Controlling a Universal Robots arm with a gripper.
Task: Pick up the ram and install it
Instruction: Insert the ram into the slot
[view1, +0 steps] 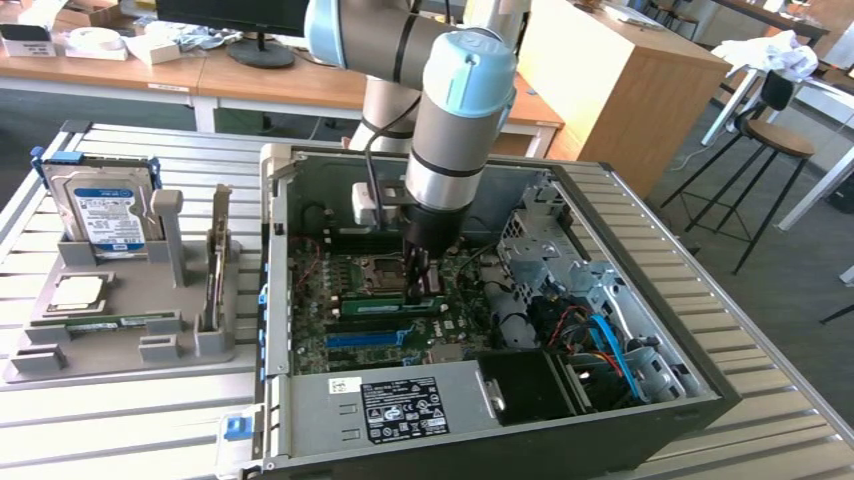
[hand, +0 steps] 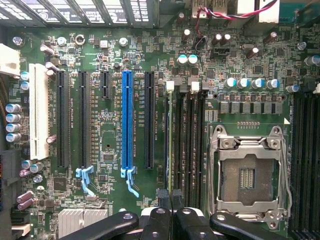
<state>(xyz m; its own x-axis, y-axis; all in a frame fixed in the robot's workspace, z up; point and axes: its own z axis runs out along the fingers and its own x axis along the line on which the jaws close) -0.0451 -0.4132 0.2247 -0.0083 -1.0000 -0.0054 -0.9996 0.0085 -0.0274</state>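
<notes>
Claw (hand: 171, 200) pinches ram (view1: 387, 304) — seen edge-on from the wrist, chips hidden.

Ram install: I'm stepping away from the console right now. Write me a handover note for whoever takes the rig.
Gripper: shut on the ram, reaching down into the open PC case.
Ram: edge-up in a memory slot on the motherboard, between the blue slot and the empty CPU socket.
Done: the ram is picked up and lined into its slot.
Left: it is not yet released. I cannot tell whether it is pressed fully home or whether the end clips have latched.
</notes>
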